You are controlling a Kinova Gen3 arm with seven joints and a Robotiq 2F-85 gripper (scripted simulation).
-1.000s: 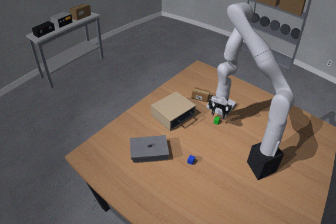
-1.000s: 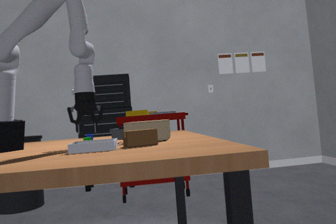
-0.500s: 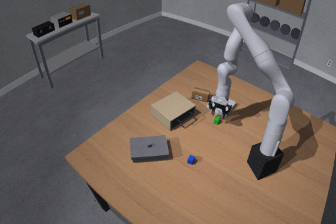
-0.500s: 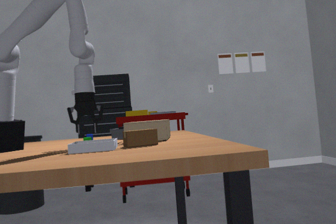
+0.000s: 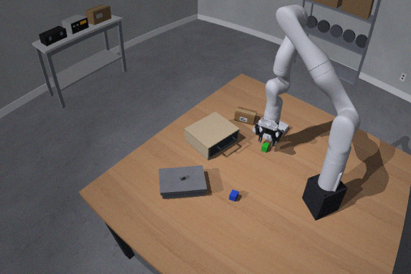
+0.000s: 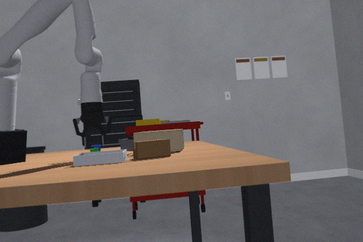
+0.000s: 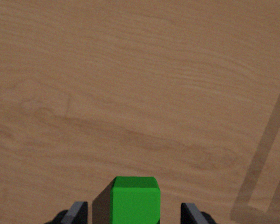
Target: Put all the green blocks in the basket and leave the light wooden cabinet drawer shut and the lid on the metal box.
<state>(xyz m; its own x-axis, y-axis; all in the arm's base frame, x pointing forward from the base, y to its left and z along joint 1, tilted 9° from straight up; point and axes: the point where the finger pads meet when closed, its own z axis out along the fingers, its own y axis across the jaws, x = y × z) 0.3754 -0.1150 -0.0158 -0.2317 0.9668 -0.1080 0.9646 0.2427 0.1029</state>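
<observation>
My gripper (image 5: pixel 267 142) (image 6: pixel 94 141) (image 7: pixel 134 212) is open and empty, pointing down just above the green block (image 5: pixel 265 147) (image 6: pixel 94 150) (image 7: pixel 135 204). The block lies on the table, between the two fingertips in the wrist view. The pale basket (image 5: pixel 284 127) (image 6: pixel 99 159) is beside it, partly hidden by the gripper; its inside is mostly hidden. The light wooden cabinet (image 5: pixel 212 130) (image 6: pixel 178 140) has a dark front with a bar handle; I cannot tell if its drawer is fully shut. The grey metal box (image 5: pixel 184 193) has its lid (image 5: pixel 195 174) on top.
A blue block (image 5: pixel 233 195) (image 6: pixel 96 146) lies on the table (image 5: pixel 287 231) to the right of the metal box in the top view. A small brown carton (image 5: pixel 245 116) (image 6: pixel 152 149) stands between cabinet and basket. The cabinet handle juts out near the green block.
</observation>
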